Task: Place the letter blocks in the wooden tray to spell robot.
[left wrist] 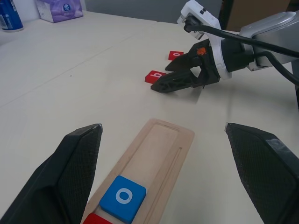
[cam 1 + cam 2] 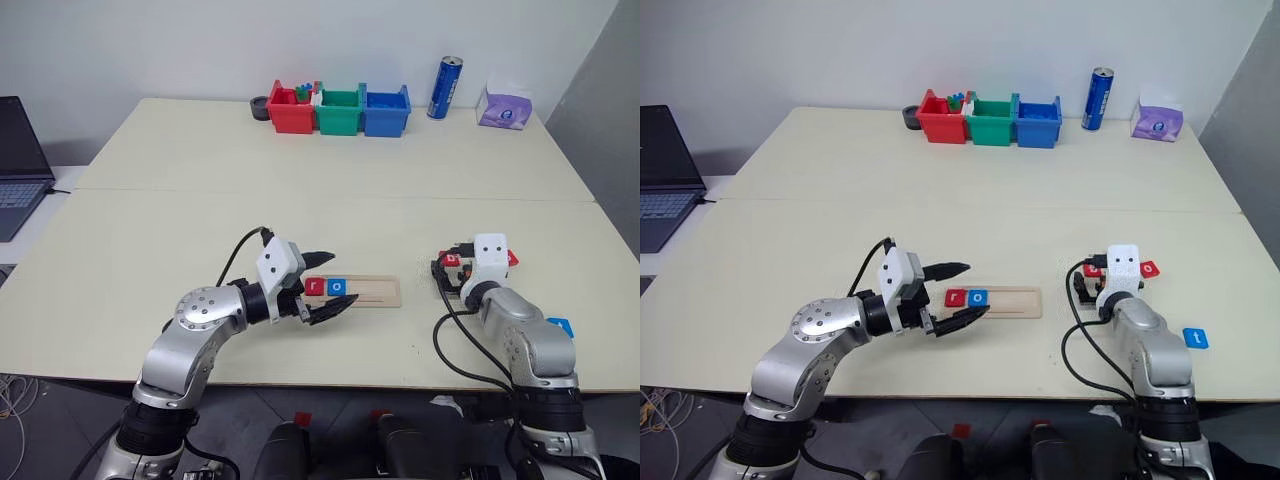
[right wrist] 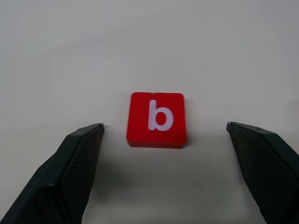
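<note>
**Desk:** What's happening on the tabletop (image 2: 300, 180)?

**Photographer:** The right gripper (image 3: 164, 133), jaws spread wide and holding nothing, lines up on the red "b" block (image 3: 156, 119), which lies flat between its fingers. The wooden tray (image 2: 1005, 301) sits nearer the left arm, red "r" (image 2: 956, 297) and blue "o" (image 2: 978, 297) already seated at its left end. The left gripper (image 2: 962, 292) hovers released over that end.

**Desk:** What does a clean pick seem to need?

**Photographer:** Probably centring on the tile, sinking low before closing on its thin edges, then setting it just beside the "o". The red "o" (image 2: 1150, 268) and blue "t" (image 2: 1196, 338) wait nearby.
</note>
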### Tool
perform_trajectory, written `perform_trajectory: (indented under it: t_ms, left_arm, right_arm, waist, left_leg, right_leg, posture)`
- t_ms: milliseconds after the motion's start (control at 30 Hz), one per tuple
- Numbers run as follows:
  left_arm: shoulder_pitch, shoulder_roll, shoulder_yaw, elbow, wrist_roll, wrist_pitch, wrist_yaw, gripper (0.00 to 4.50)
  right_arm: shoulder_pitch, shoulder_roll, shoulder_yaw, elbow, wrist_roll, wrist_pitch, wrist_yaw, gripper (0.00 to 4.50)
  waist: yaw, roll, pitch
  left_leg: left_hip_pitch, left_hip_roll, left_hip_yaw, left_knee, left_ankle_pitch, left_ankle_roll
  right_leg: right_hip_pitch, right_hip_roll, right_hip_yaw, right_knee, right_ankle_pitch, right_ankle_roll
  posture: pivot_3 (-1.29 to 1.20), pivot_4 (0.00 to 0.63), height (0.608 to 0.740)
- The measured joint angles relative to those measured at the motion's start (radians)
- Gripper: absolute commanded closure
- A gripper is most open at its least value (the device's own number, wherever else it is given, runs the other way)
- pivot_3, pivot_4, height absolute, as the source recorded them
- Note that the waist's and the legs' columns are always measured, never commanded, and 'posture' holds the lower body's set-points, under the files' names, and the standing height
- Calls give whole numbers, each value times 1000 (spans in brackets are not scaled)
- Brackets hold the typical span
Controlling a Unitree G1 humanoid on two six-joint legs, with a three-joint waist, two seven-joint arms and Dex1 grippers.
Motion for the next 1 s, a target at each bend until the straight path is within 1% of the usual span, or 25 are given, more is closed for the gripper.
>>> perform_trajectory:
  t_ms: [67,167,400,533,633,800,900,1000]
  left_arm:
    - [0,2,0,-7,-3,8,10,52]
    - [-1,9,0,-10,-9,10,13,0]
    - [-13,11,-1,-10,-12,10,21,0]
    - [-17,10,-6,-9,-13,10,30,0]
    - [-16,13,-12,-9,-17,10,29,0]
    - [36,54,-15,-26,-26,12,7,0]
    - [60,71,-17,-41,-43,14,-4,0]
    - [69,75,-17,-59,-54,14,-7,0]
  right_arm:
    - [-3,12,-6,-1,-2,5,-14,0]
    - [-3,32,-14,-13,-8,20,-28,642]
    - [10,64,-15,-64,-9,68,-43,3026]
    - [20,64,-3,-108,-8,118,-36,3022]
    - [55,20,25,-221,14,241,2,3022]
    - [122,-63,26,-466,102,530,80,3022]
    - [138,-55,19,-581,138,693,106,3022]
    - [138,-17,21,-628,157,773,112,3022]
  waist:
    - [-1,0,0]
    - [-1,0,0]
    - [-3,0,0]
    - [-3,0,0]
    - [-3,0,0]
    - [-3,0,0]
    - [-4,0,0]
    - [-4,0,0]
  left_leg:
    - [0,0,0,0,0,0]
    - [0,0,0,0,0,0]
    - [0,0,0,0,0,0]
    - [0,1,0,-1,0,0]
    - [0,1,-1,-1,0,0]
    - [0,1,-2,-1,0,0]
    - [0,1,-2,-1,0,0]
    - [0,1,-2,-1,0,0]
  right_leg:
    - [0,0,0,0,0,0]
    - [0,0,0,0,0,0]
    - [0,1,0,0,0,0]
    - [0,1,0,0,0,0]
    - [0,1,0,-1,0,0]
    - [0,1,0,-1,-1,1]
    - [0,1,-1,0,-1,2]
    - [0,1,-1,0,-1,2]
  posture:
    - [0,150,740]
    - [0,150,740]
    - [0,150,740]
    - [0,150,740]
    - [0,150,740]
    - [0,150,740]
    - [0,150,740]
    - [0,150,740]
